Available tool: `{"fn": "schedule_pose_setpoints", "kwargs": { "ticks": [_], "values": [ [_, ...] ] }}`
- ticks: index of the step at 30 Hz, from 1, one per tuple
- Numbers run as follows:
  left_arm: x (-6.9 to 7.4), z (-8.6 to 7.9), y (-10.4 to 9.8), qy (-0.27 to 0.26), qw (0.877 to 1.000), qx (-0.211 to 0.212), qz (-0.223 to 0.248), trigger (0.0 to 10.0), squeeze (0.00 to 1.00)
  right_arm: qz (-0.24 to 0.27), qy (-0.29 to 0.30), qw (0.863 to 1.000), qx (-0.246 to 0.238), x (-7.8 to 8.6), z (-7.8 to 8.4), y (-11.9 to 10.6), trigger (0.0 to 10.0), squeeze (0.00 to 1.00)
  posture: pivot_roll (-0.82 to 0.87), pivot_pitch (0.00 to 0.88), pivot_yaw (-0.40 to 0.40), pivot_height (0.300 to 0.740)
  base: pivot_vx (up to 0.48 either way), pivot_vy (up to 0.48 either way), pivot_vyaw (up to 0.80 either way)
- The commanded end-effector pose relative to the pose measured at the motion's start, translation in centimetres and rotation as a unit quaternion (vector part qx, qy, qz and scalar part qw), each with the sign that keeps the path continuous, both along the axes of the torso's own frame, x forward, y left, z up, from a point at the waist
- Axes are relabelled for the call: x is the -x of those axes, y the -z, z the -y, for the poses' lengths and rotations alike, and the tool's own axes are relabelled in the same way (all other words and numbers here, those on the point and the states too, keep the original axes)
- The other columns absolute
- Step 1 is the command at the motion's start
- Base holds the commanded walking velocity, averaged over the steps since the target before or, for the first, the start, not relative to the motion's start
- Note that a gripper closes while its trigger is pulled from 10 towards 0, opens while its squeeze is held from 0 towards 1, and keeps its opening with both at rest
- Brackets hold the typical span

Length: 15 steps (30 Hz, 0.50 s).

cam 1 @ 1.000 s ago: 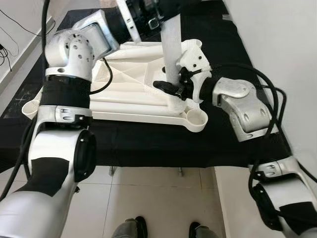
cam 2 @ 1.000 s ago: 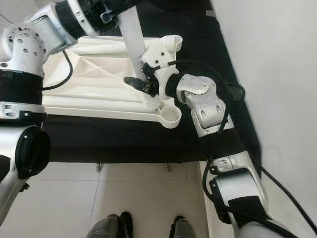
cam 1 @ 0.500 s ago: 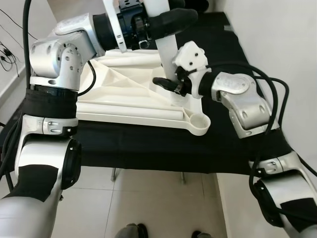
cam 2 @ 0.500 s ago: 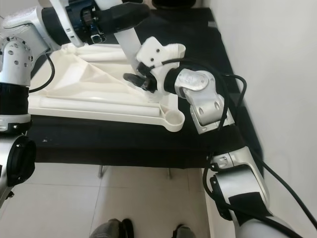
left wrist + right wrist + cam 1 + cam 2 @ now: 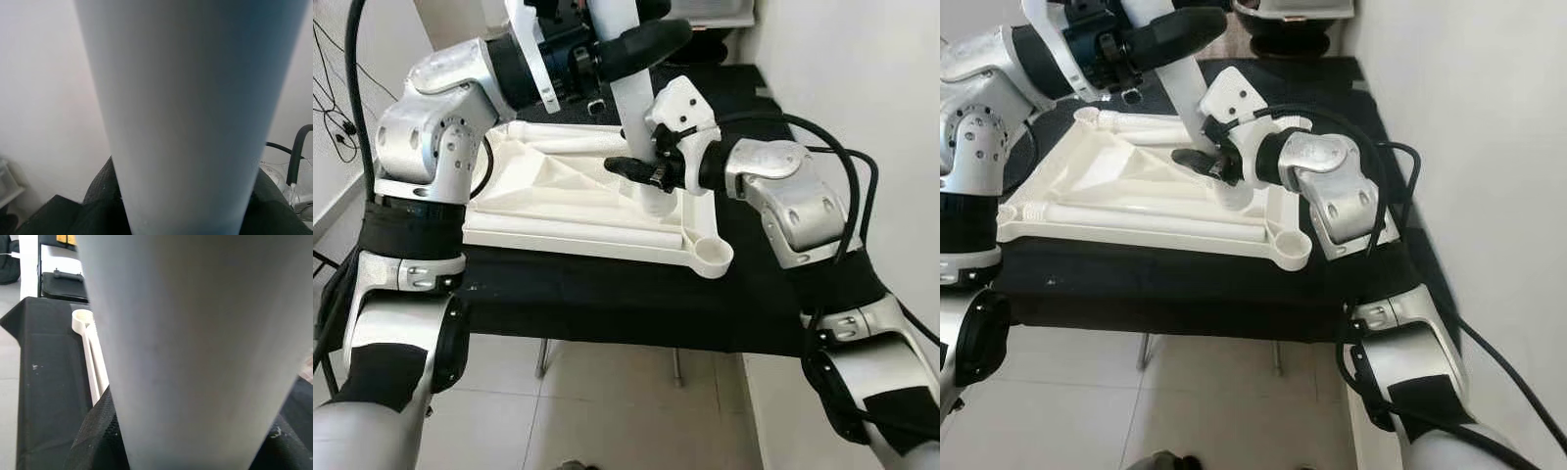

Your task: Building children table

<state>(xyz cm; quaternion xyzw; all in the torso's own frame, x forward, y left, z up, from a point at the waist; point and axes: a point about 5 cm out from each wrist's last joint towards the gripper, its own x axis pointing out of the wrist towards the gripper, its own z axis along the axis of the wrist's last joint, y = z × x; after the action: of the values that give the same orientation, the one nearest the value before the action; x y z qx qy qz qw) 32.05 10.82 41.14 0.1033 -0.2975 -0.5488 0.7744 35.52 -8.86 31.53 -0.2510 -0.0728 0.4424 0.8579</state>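
Note:
An upturned white children's table top (image 5: 558, 201) lies on a black-covered table (image 5: 607, 304). A white table leg (image 5: 631, 108) stands nearly upright over its right part. My left gripper (image 5: 636, 44) is shut on the leg high up. My right gripper (image 5: 641, 174) is shut on it low down, well above the table top. In the left wrist view the leg (image 5: 181, 112) sits between the black fingers (image 5: 98, 200). The right wrist view shows the leg (image 5: 190, 333) the same way, close up. The leg's lower end shows just below my right gripper.
A round leg socket (image 5: 712, 257) at the top's near right corner stands open. A white wall (image 5: 862, 98) runs close along the right. Tiled floor (image 5: 607, 411) lies below the table's front edge. Cables (image 5: 328, 88) hang at the left.
The camera has tilted up and the whole picture has shifted; the feet on the floor have almost left the view. Both grippers still hold the leg over the same part of the top.

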Motion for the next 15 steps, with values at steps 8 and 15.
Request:
{"fn": "schedule_pose_setpoints", "kwargs": {
  "ticks": [8,15],
  "values": [
    [-0.2,-0.4,0.6,-0.013,1.000,0.008,-0.002,0.0,0.00,-0.021,-0.120,0.988,-0.097,2.6,-1.6,-0.4,10.0,1.00,-0.08,0.005,0.029,0.740,0.000,0.000,0.00],
    [-0.1,0.2,1.1,0.030,0.999,0.012,-0.040,0.0,0.00,-0.041,-0.149,0.981,-0.113,3.2,-2.1,-0.2,10.0,0.93,-0.09,0.004,0.027,0.740,0.000,0.000,0.00]
  ]
}}
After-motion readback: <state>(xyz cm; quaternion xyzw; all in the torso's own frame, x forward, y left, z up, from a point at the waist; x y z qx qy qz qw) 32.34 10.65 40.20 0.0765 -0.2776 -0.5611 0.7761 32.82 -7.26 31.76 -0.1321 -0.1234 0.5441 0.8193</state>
